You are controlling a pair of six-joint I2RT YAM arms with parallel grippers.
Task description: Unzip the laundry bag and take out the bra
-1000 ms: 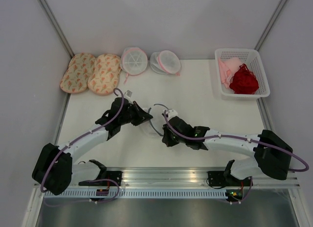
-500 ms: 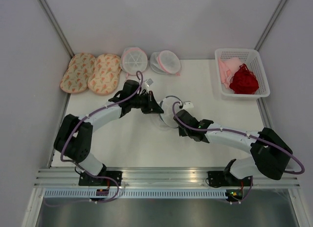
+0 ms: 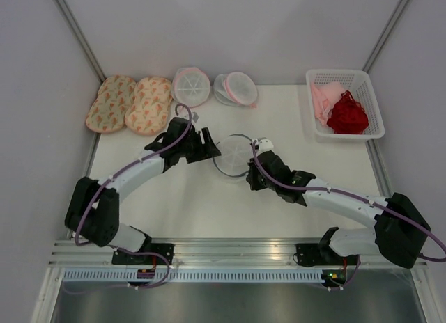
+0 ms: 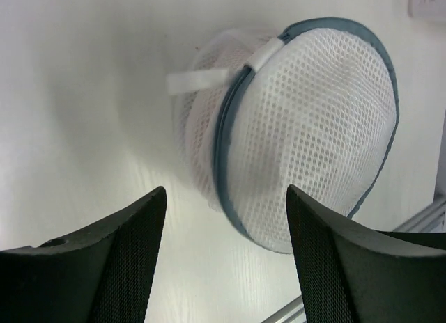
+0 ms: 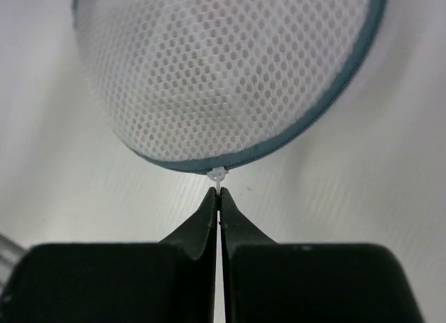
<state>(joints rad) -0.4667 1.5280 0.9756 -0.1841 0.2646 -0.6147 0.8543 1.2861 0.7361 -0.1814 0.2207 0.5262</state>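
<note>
Two pincers of mine address the round domed white mesh laundry bag (image 3: 233, 154) with the dark grey zipper rim, which rests on the white table (image 3: 174, 198) near its middle, between both arms. My right pincer (image 5: 218, 194) is closed tight, with no gap between the fingers, and the small white zipper pull (image 5: 219, 175) is nipped at the very tips, at the near edge of the rim. The run of zipper visible in the right wrist view lies shut, and the mesh looks plain white to pale grey. My left pincer (image 4: 224, 198) is spread wide and holds nothing; the bag sits just ahead of its fingers, apart from them, with a white fabric loop (image 4: 198, 79) projecting from the rim. At the rear right stands a white plastic slotted basket (image 3: 341, 74) containing a dark red lacy garment (image 3: 347, 115) and a pale pink cloth (image 3: 320, 100).
</note>
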